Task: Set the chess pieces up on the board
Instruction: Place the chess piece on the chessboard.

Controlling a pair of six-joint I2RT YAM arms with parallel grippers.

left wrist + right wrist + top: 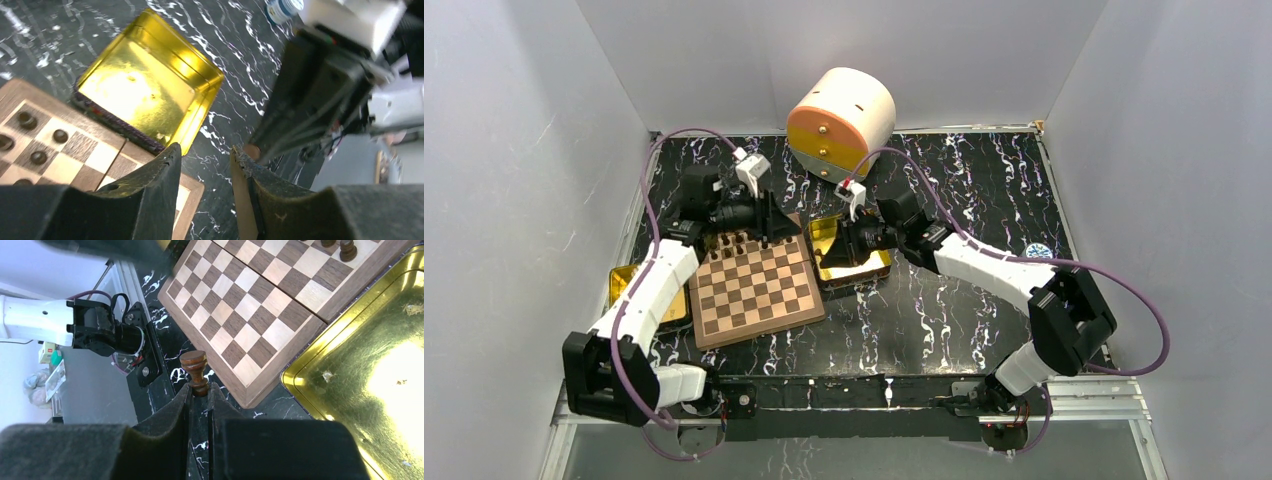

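The wooden board lies left of centre, with several dark brown chess pieces standing on its far rows. They also show in the left wrist view and at the top of the right wrist view. My left gripper is open and empty, above the board's far right corner. My right gripper is shut on one dark brown chess piece and holds it above the table near a corner of the board. In the top view it hangs over the gold tin.
An open gold tin lies against the board's right side and shows in both wrist views. A second gold tin part lies left of the board. A cream and orange round drawer box stands at the back. A small blue-white round thing lies on the right.
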